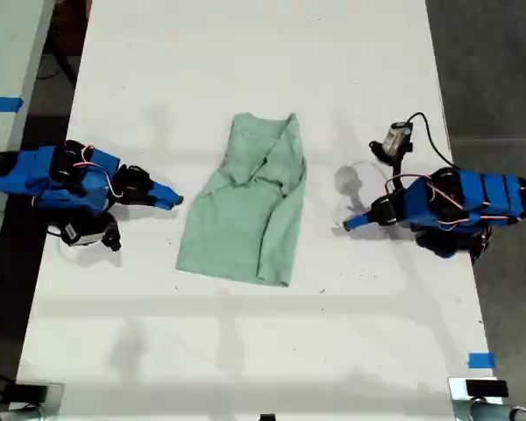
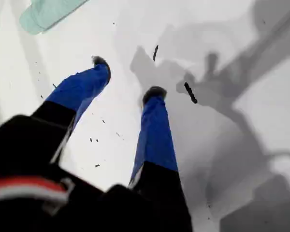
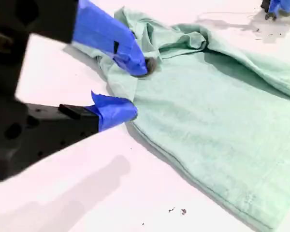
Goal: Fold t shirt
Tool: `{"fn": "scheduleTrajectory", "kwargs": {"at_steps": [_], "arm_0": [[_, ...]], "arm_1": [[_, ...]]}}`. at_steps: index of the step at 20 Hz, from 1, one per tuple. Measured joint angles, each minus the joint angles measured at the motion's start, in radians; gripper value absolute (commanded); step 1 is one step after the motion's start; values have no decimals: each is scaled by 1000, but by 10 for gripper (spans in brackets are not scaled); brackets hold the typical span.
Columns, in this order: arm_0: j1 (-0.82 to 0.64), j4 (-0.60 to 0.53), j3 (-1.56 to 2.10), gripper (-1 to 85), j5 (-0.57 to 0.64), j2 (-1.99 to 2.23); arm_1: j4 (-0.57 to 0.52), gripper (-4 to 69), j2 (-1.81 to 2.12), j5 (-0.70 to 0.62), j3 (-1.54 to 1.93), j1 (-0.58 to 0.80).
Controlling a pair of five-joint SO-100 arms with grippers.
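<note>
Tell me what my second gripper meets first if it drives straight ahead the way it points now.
My second gripper, open, already sits at the edge of the t shirt; going straight on, it would likely push into that cloth first.

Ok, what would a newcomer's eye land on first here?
The mint-green t shirt, creased and gathered into a long narrow shape, lies in the middle of the white table in the exterior view. Next comes my second pincer, open right at the shirt's edge with one blue tip against the cloth. My first pincer is open over bare table, well apart from the shirt.
</note>
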Motion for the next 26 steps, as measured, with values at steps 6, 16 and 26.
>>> {"fn": "scheduleTrajectory", "kwargs": {"at_steps": [6,16,26], "arm_0": [[0,0,0,-1,-3,5],[167,44,-439,-1,-209,-577],[81,-195,-819,189,127,-1457]], "arm_1": [[0,161,0,-18,0,23],[0,164,0,-18,0,32],[0,164,0,-23,0,34]]}}
